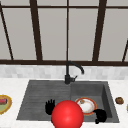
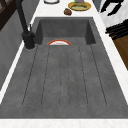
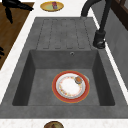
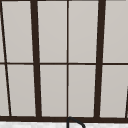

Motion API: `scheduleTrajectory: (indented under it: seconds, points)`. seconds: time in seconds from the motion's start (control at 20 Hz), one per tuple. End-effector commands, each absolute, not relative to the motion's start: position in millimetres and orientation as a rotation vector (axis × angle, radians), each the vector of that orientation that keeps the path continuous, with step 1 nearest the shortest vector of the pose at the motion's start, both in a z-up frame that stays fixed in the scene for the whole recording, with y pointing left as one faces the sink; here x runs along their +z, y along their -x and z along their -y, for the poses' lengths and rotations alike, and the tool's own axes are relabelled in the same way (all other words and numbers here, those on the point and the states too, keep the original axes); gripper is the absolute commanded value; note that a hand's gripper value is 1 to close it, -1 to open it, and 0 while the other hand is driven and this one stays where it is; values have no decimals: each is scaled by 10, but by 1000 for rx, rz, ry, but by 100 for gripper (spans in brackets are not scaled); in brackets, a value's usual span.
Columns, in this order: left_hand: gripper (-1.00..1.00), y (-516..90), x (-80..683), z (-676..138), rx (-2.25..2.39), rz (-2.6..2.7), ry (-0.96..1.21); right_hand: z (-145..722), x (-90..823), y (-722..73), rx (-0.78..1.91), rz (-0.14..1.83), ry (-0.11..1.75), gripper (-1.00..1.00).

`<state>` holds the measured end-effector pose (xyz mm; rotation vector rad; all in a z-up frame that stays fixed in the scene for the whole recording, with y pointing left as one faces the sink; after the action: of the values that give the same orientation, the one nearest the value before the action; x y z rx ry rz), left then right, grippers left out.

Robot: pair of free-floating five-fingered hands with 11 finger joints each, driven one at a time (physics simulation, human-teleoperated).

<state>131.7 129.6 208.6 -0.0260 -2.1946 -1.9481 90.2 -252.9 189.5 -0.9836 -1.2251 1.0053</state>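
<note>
1. Black, and hung in the air at the sink's (image 1: 30, 100) front edge: left hand (image 1: 50, 107), fingers straight and spread upward, holding nothing, just left of a large red ball (image 1: 67, 114).
2. Sat lower right in the front view, by the basin's front right corner: right hand (image 1: 100, 115), fingers curled downward, gripping nothing visible, just beside the plate's rim.
3. Lay flat on the basin floor: a white plate (image 3: 70, 86) with an orange-red rim, a small brown morsel (image 3: 78, 79) on its far left part.
4. Stood at the sink's back edge, spout arched over the basin: black tap (image 1: 71, 71).
5. Rested on the left counter: a yellow plate (image 1: 5, 103) carrying something red and green.
6. Sat on the right counter, well apart from the basin plate: a small brown round item (image 1: 119, 100).
7. Ran behind the sink: a dark-framed window (image 4: 67, 60).
</note>
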Motion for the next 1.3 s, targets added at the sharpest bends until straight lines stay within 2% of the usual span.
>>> scheduleTrajectory:
  seconds: [0.0, 0.75, 1.25]
  points:
    - [-100, -1462, 2118, -1142, -2041, 2188, 31, 2529, 1895, -902, 1005, 1225, 984, 0]
    - [-100, -2076, 2144, -359, -2050, 2163, -35, 2529, 1895, -902, 1005, 1225, 984, 0]
    - [-100, -2215, 2094, 335, -2022, 2125, 7, 2529, 1895, -902, 1005, 1225, 984, 0]
